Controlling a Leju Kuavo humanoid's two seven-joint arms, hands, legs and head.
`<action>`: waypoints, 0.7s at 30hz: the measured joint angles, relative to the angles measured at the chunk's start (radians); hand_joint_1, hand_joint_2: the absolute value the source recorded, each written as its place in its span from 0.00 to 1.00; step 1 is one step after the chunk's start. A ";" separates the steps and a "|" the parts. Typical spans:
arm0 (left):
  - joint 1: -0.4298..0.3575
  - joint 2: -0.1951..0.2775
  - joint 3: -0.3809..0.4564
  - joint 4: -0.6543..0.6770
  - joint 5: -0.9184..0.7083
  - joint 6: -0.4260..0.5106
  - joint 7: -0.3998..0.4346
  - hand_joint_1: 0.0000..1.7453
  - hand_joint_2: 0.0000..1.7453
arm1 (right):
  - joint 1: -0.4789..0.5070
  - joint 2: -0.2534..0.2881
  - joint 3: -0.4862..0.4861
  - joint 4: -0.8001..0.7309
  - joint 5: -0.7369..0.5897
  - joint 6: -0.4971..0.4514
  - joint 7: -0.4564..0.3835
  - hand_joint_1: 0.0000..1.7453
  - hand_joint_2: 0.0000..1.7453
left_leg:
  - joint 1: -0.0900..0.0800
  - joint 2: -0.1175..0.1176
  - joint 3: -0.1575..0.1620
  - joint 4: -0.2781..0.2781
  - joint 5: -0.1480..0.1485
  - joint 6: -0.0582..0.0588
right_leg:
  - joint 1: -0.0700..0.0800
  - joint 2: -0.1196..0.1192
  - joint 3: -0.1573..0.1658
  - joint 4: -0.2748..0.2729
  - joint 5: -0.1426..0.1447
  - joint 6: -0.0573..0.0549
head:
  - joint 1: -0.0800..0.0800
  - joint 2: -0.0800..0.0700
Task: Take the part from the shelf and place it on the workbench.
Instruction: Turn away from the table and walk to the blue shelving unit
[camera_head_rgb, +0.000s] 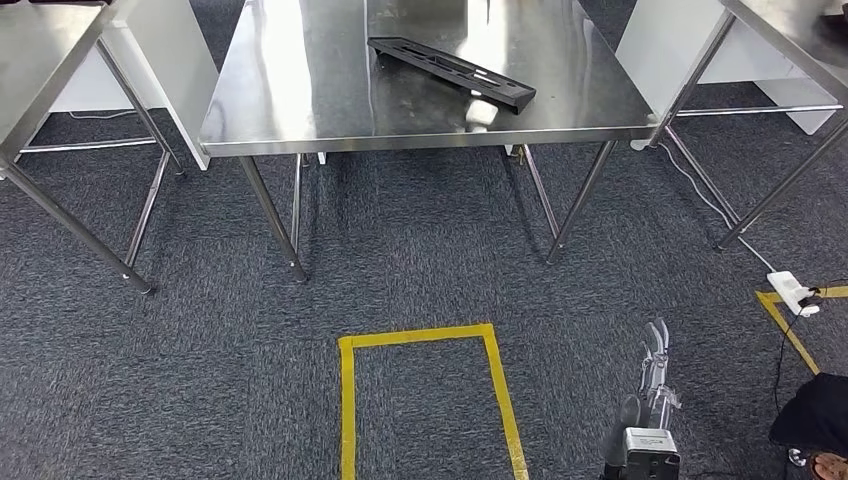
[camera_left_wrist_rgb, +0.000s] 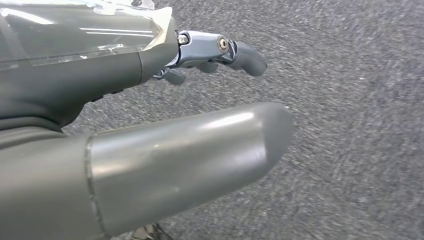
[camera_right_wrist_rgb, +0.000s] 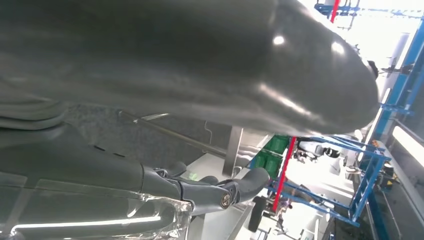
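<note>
The part (camera_head_rgb: 450, 70), a long black slotted strip, lies flat on the steel workbench (camera_head_rgb: 300, 90), slanting toward its front right corner. My right hand (camera_head_rgb: 652, 395) hangs low over the carpet, well short of the bench, fingers stretched out and holding nothing. In the right wrist view the right hand (camera_right_wrist_rgb: 150, 75) has its thick thumb and dark fingers (camera_right_wrist_rgb: 225, 192) apart, with nothing between them. The left wrist view looks down at the carpet past my left hand (camera_left_wrist_rgb: 115, 75), whose thumb (camera_left_wrist_rgb: 200, 155) and fingers (camera_left_wrist_rgb: 225, 52) are spread and empty.
Steel tables stand at the left (camera_head_rgb: 40, 50) and right (camera_head_rgb: 800, 30) of the workbench. A yellow tape rectangle (camera_head_rgb: 430, 335) marks the carpet in front of me. A white power strip (camera_head_rgb: 793, 292) with a cable lies at the right. Blue racks (camera_right_wrist_rgb: 370, 165) appear in the right wrist view.
</note>
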 joint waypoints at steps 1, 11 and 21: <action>0.000 -0.001 0.000 0.000 -0.001 0.000 0.000 0.00 0.00 | 0.000 -0.001 -0.002 0.001 0.000 0.000 0.000 0.00 0.00 | 0.000 0.001 -0.014 0.001 0.011 -0.002 | -0.002 0.000 0.000 0.037 -0.007 0.008 | 0.000 0.000; 0.002 -0.002 0.000 0.000 -0.015 0.005 0.009 0.00 0.00 | -0.013 -0.002 -0.008 0.006 0.004 -0.002 0.013 0.00 0.00 | 0.001 0.000 -0.088 0.020 0.065 -0.047 | -0.011 0.007 0.214 -0.278 0.070 0.010 | -0.001 0.000; 0.000 -0.001 -0.001 0.000 -0.030 0.006 0.024 0.00 0.00 | -0.017 -0.001 -0.022 0.012 0.013 0.001 0.019 0.00 0.00 | -0.006 -0.009 0.032 0.101 -0.062 -0.012 | 0.016 -0.002 0.103 -0.228 0.132 -0.034 | -0.005 0.000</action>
